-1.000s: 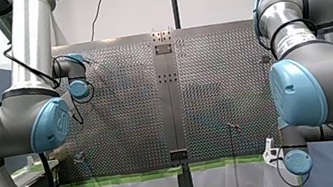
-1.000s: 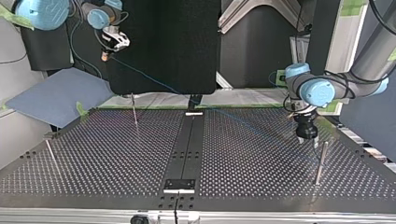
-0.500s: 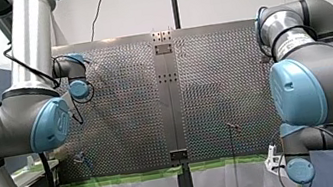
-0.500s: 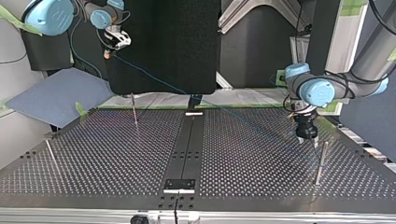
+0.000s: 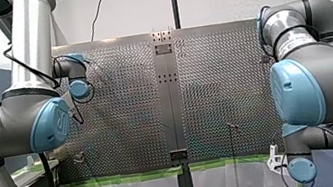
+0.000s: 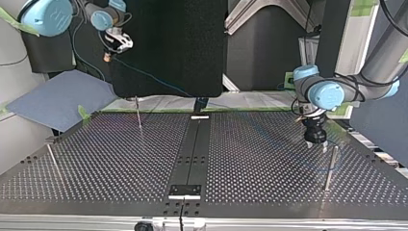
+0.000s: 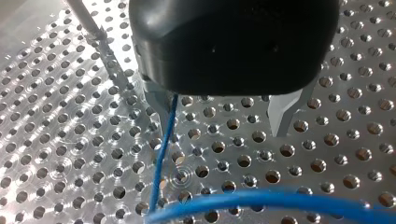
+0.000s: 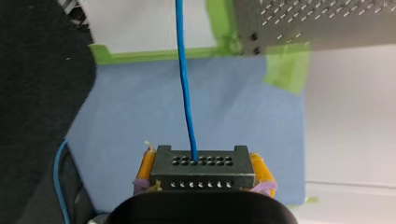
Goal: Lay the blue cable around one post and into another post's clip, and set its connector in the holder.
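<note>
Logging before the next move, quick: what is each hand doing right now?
Left hand: open; the blue cable passes between its fingers, not pinched.
Right hand: closed on the black connector.

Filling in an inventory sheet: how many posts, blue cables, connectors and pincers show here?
posts: 4
blue cable: 1
connector: 1
left pincer and right pincer: 2
Total: 8
</note>
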`<action>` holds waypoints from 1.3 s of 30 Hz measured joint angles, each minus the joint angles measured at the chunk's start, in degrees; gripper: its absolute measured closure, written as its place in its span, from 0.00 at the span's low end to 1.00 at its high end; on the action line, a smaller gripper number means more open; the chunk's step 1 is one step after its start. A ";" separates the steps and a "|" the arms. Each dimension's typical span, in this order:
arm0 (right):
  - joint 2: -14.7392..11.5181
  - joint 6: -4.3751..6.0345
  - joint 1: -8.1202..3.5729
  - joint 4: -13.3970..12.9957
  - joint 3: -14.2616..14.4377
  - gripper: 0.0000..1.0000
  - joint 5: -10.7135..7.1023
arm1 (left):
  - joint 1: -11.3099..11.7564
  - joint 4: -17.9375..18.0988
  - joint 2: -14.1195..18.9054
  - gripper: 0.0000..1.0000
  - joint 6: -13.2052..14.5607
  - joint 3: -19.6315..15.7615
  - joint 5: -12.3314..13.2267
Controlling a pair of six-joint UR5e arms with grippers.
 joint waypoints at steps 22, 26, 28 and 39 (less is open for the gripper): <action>-12.83 3.94 -0.32 3.05 -2.44 1.00 -8.80 | -0.95 -0.47 0.00 0.00 0.00 0.01 0.19; -14.79 4.03 -0.51 3.84 -4.01 1.00 -10.76 | -1.11 -0.48 0.00 0.00 0.00 0.04 0.26; -15.90 3.94 -0.56 4.35 -4.41 1.00 -11.87 | -1.13 -0.48 0.00 0.00 0.00 0.03 0.22; -21.14 2.79 -0.75 4.48 -4.77 1.00 -18.26 | -1.25 -0.71 0.00 0.00 0.08 0.02 -0.08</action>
